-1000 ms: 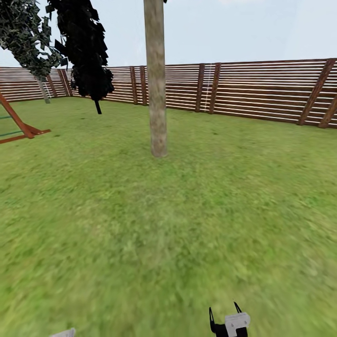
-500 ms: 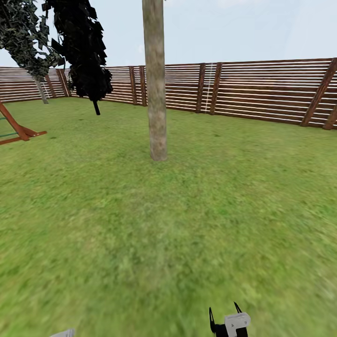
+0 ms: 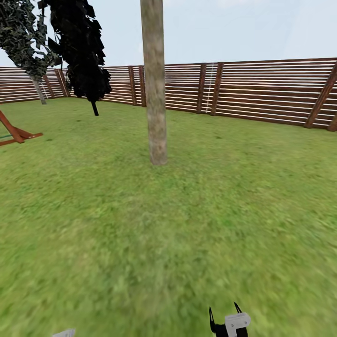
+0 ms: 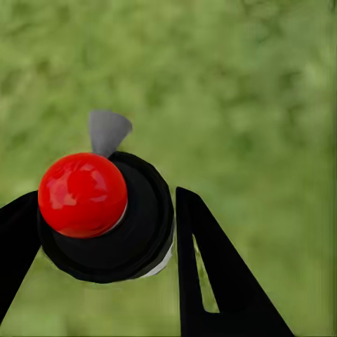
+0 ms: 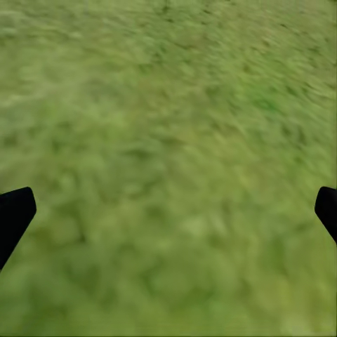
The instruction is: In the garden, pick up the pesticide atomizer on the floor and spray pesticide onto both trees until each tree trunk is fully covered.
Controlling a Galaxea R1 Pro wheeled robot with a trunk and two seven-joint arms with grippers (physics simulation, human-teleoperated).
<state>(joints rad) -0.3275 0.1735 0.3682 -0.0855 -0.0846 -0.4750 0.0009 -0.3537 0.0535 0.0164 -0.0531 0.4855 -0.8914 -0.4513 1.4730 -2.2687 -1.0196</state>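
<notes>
**A:** Left wrist view has the pesticide atomizer [image 4: 105, 214] wedged between the left gripper [image 4: 105, 232] fingers, red tip up, clamped snug. Tree trunk [image 3: 155, 93] sits a bit bigger and lower than a second ago, so I'd guess we're rolling toward it over the lawn [image 3: 187, 224].

**B:** Right gripper [image 5: 168, 210]?

**A:** Fingers wide apart, nothing in it, just grass below.

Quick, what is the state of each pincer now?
Left pincer: closed on the atomizer, red tip showing.
Right pincer: open, holding nothing, above grass.
</notes>
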